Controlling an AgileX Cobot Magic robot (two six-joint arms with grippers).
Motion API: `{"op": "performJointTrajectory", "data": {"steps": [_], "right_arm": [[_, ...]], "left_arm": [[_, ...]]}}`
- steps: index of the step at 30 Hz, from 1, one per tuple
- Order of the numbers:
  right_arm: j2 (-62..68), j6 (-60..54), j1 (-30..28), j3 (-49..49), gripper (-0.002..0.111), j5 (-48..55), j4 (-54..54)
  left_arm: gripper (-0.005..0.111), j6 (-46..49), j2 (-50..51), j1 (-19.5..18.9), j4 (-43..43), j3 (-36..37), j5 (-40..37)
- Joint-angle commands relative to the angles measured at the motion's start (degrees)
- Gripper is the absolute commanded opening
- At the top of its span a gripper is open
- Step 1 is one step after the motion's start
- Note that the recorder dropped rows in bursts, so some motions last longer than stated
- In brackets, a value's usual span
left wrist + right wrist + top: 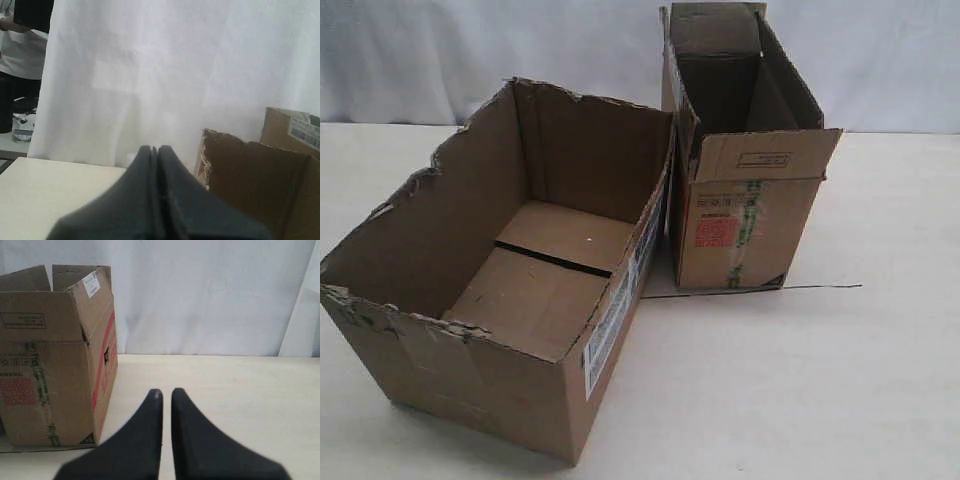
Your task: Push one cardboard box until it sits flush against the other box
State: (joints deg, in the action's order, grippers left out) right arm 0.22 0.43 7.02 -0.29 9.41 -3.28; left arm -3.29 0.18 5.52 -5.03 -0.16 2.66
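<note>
Setting: probably a robotics lab test bench.
White cloth backdrop [210, 295] hung behind pale table [840, 380]; a person [22, 47] stood beyond it.

The cardboard box [470, 380] is matt brown corrugated board, its torn rim rough and fibrous. The other box [775, 235] is the same matt board. The table [840, 380] looks smooth, perhaps laminate; the backdrop [420, 60] is white cloth.

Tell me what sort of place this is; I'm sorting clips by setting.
Likely a lab test bench staged for recording: a white curtain hangs behind a pale table, a ragged box and a tall box sit on it, and a person stands past the curtain's edge.
</note>
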Motion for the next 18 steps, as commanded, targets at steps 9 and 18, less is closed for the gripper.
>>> {"op": "performJointTrajectory", "data": {"steps": [9, 18], "right_arm": [[-0.2, 0.3, -0.4, 0.3, 0.005, 0.3, -0.6], [-0.2, 0.3, -0.4, 0.3, 0.005, 0.3, -0.6]], "left_arm": [[0.0, -26.7, -0.2, 0.5, -28.0, 0.2, 7.0], [0.0, 4.2, 10.1, 0.5, -24.4, -16.9, -12.5]]}}
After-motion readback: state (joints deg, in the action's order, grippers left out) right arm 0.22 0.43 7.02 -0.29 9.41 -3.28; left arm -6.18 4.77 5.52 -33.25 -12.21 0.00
